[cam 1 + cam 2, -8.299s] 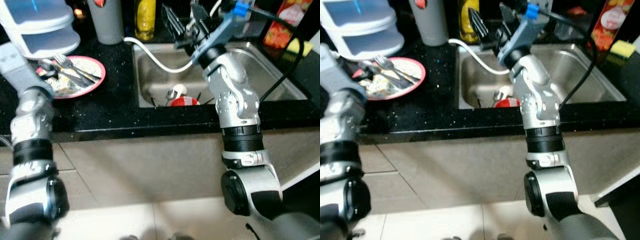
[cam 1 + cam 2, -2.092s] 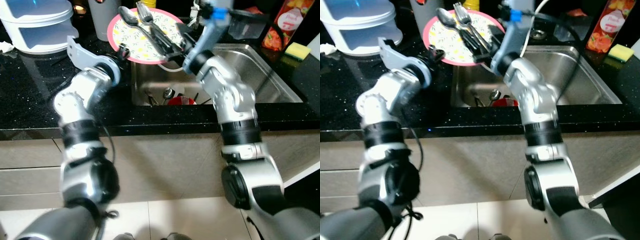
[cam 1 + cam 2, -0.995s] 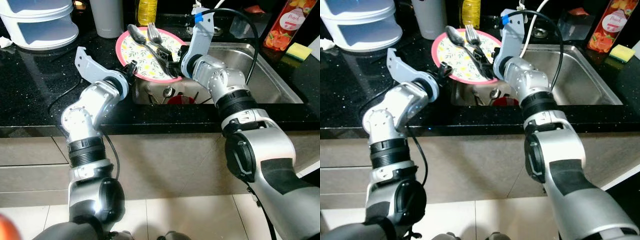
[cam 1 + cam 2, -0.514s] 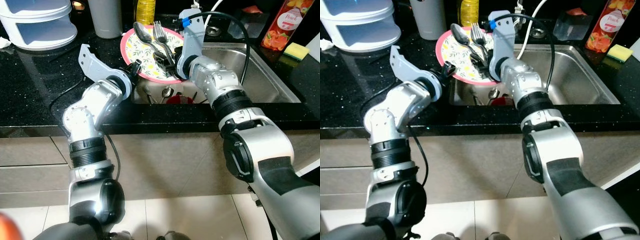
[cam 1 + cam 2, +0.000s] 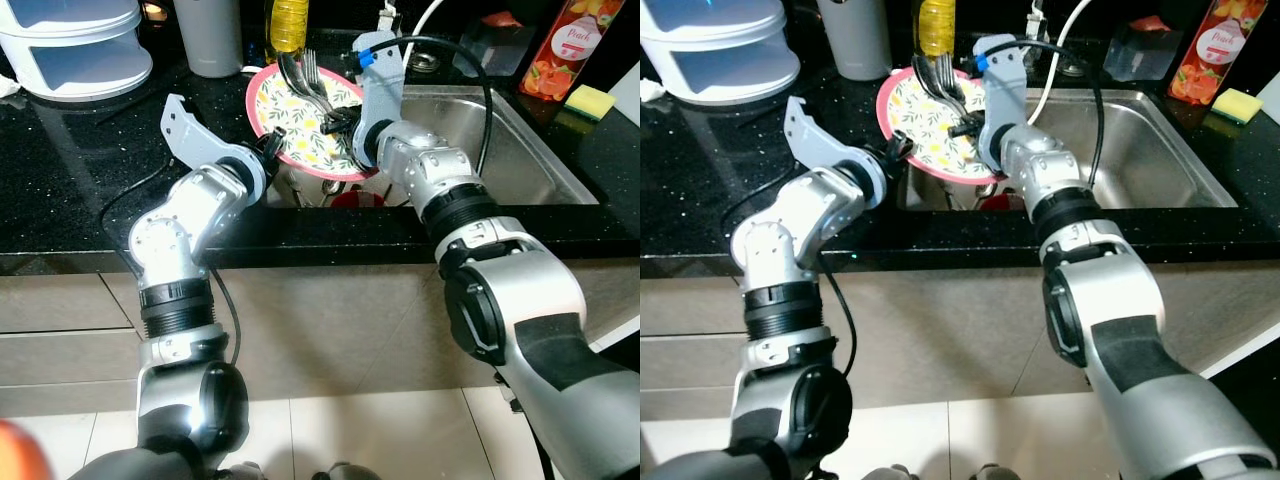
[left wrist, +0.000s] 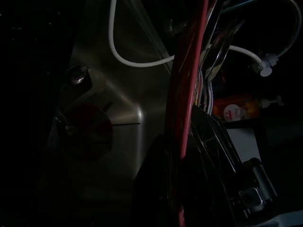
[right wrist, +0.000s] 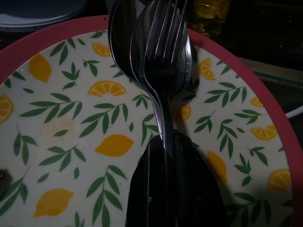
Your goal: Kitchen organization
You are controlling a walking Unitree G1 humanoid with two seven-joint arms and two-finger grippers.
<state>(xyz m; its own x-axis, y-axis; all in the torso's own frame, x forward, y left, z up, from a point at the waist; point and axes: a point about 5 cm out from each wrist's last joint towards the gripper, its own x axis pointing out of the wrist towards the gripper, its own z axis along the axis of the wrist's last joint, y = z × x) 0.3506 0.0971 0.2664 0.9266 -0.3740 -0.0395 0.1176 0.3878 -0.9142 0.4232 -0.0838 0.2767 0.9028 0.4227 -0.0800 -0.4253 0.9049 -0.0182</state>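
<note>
Over the sink's (image 5: 540,150) left edge, the left gripper (image 5: 272,143) clamps the tilted lemon-print plate (image 5: 300,120) by its rim at 9 o'clock. The right gripper (image 7: 165,142) pinches the stacked fork and spoon (image 7: 158,56), which point toward 12 o'clock against the plate's face.

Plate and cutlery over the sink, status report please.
Left gripper shut on plate rim. Right gripper shut on cutlery against plate. White hose nearby.

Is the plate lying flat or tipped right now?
Tipped. The plate leans steeply over the sink's left edge, its patterned face towards the camera, left tool at its rim, right tool pinching the cutlery against it.
</note>
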